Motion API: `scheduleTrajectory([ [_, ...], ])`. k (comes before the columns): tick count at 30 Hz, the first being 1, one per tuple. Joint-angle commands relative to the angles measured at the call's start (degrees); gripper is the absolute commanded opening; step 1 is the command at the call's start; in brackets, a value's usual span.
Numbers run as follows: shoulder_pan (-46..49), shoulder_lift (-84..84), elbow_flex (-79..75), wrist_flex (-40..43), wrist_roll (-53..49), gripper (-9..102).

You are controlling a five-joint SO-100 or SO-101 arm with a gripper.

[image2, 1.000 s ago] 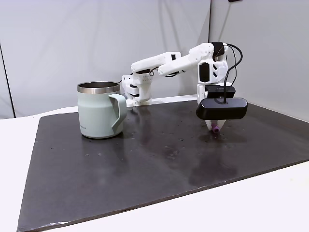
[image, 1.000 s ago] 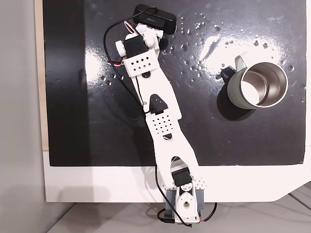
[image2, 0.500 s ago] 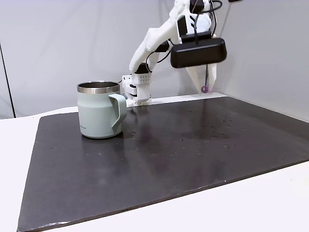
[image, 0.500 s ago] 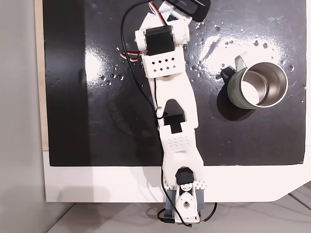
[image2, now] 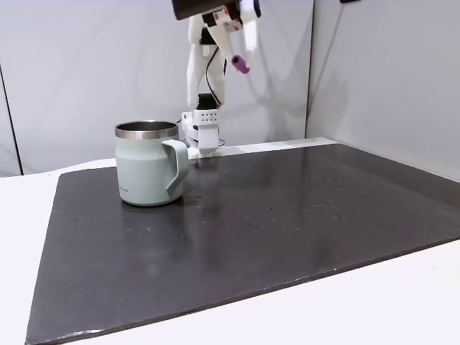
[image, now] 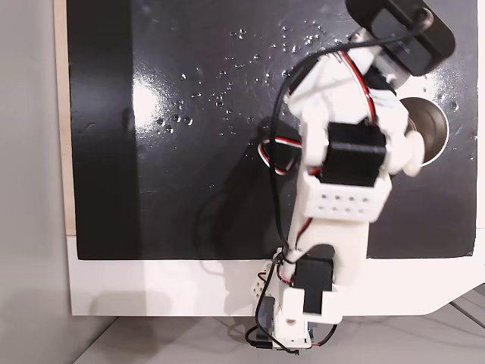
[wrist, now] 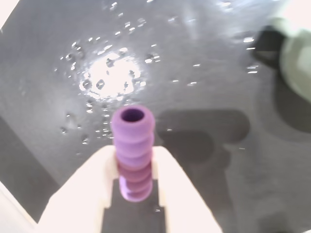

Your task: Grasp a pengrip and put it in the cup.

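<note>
Gripper (wrist: 133,170) clamped on pengrip (wrist: 132,150), ribbed tube projecting past fingertips, open end forward. Carried high above mat (image2: 287,215), right of cup (image2: 147,164) in side fixed view; height judged for clearing rim.

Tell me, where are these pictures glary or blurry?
Wrist view: the cup at the right edge is blurred, lamp glare whitens the dark mat, and the pengrip stays fairly sharp. Fixed view from above: glare patch on the mat's left. Side fixed view: even, soft light.
</note>
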Motion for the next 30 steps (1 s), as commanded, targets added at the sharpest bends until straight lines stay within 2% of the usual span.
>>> scheduleTrajectory([
  [1, 4.48, 10.72, 6.33, 0.53, -3.78, 0],
  [8, 14.77, 20.21, 18.46, 0.44, -13.36, 0],
  [16, 24.79, 16.52, 21.01, -2.29, -20.30, 0],
  [30, 29.36, 6.86, 28.13, -11.95, -22.94, 0],
])
